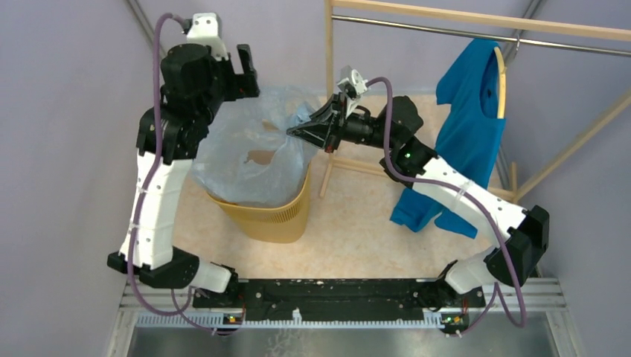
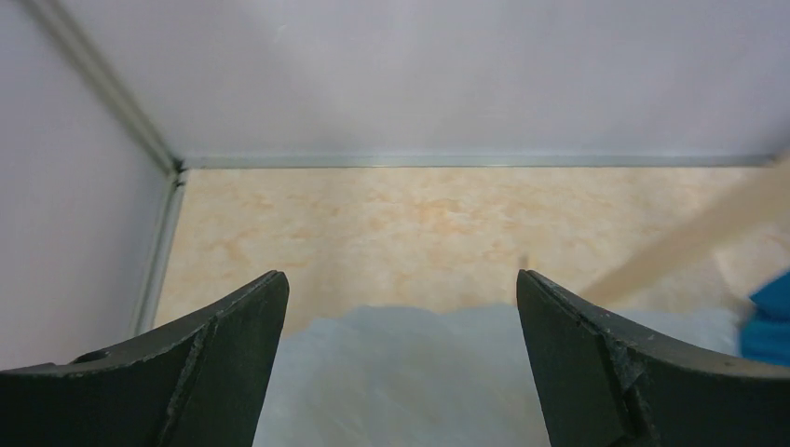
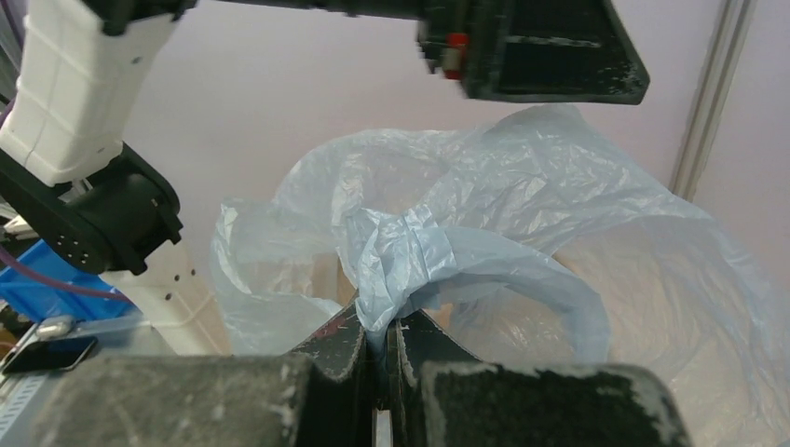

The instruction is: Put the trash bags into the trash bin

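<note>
A: Where is the trash bag at this moment?
B: It sits over the mouth of the trash bin, puffed up above the rim. The film hides the far side and the left side of the rim. Only the near mesh wall of the bin shows below it. How deep the bag goes inside, I cannot tell.
A: And the bin itself?
B: It stands upright on the table, on the left half, between the two arms.
A: What does the right gripper do?
B: Its jaws are closed and they pinch a twisted bunch of the film at the upper right edge of the bag. In the right wrist view the bunch comes out directly from between the two fingertips, and the rest of the bag spreads wide behind it.
A: And the left gripper?
B: It is wide open and holds nothing. It hangs above the far left side of the bag. In its own camera the pale film lies low between the two fingers, not touching them as far as I can see.
A: Is anything else near?
B: A blue shirt hangs on a hanger from the wooden rack on the right, well apart from the bin. One post of the rack stands just beside the right gripper.
</note>
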### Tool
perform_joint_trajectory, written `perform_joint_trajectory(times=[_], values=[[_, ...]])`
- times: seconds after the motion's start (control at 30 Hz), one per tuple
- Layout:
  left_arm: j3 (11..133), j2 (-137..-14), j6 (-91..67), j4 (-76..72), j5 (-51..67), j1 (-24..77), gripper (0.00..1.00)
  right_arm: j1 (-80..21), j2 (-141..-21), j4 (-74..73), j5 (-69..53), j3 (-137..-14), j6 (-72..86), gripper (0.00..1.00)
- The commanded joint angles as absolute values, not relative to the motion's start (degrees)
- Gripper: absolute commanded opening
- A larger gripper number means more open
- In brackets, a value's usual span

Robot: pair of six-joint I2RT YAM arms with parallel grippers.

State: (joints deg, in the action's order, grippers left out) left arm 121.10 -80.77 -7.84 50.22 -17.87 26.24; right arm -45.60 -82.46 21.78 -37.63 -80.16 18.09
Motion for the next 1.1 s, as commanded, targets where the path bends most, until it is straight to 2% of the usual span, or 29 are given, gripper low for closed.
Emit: perform_joint_trajectory(times=[0.0, 0.07, 0.17, 0.27, 0.43, 0.6, 0.73, 0.87, 1.07], values=[[123.69, -80.71, -10.91, 47.83, -13.83, 17.68, 0.98, -45.51, -79.69, 24.74, -38.99, -79.51, 18.29, 0.00], [119.79, -78.62, -12.80, 44.55, -15.00, 14.91, 0.98, -45.53, -79.74, 25.09, -39.88, -79.39, 19.06, 0.00], [115.57, -77.83, -17.07, 45.27, -10.61, 11.03, 0.97, -45.53, -79.96, 26.46, -41.71, -78.94, 20.59, 0.00], [112.54, -77.83, -18.76, 48.69, -7.96, 10.07, 0.92, -45.71, -79.72, 28.13, -43.37, -78.20, 22.45, 0.00], [100.23, -71.66, -18.47, 46.71, -1.02, 10.05, 0.82, -46.14, -78.54, 29.31, -43.79, -77.26, 22.94, 0.00], [93.86, -66.55, -17.10, 46.90, 14.40, 10.11, 0.67, -46.14, -78.65, 29.87, -43.48, -77.89, 23.21, 0.00], [87.34, -60.38, -18.55, 41.45, 18.86, 10.11, 0.65, -46.43, -79.80, 32.38, -43.55, -78.32, 25.47, 0.00], [83.43, -60.62, -20.42, 41.46, 23.62, 10.11, 0.61, -47.29, -81.82, 32.45, -43.93, -80.28, 26.77, 0.00], [73.67, -60.47, -23.01, 37.91, 28.64, 10.11, 0.59, -48.39, -82.20, 31.10, -42.38, -81.44, 26.01, 0.00]])
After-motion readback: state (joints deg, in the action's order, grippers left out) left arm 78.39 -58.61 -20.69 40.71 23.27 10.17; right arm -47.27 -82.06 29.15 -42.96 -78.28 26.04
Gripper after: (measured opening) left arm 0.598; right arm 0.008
